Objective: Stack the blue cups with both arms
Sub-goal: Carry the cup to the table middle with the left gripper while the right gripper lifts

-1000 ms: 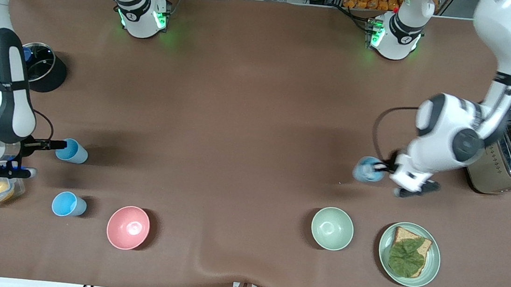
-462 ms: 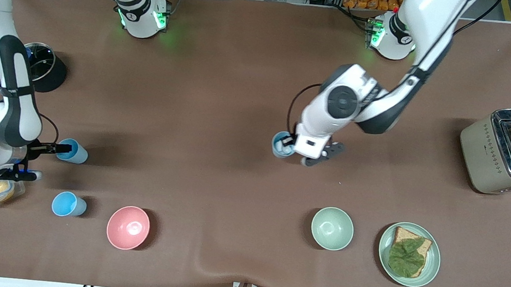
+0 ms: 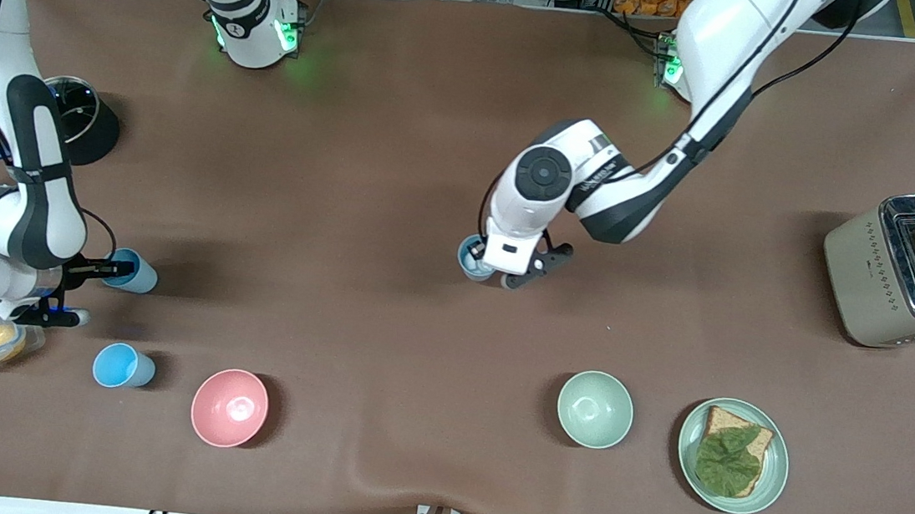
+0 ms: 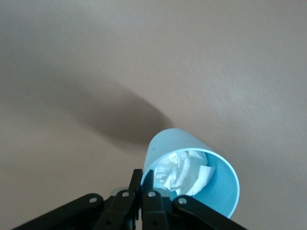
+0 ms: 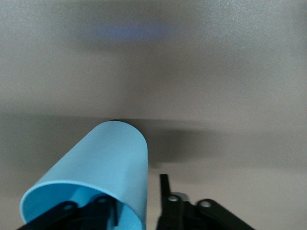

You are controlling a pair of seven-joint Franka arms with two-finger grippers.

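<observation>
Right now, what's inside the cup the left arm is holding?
Crumpled white paper sits inside the cup pinched by the left gripper. The paper covers the cup's bottom, so anything under it cannot be seen.

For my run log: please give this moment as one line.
left gripper: shut on cup with white bits, over mid-table | right gripper: open around sky-blue cup

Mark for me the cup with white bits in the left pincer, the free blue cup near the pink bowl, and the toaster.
cup with white bits (image 4: pixel 218 189), left wrist view, inner wall
free blue cup (image 3: pixel 118 364), front view, open mouth
toaster (image 3: pixel 863 275), front view, beige side
</observation>
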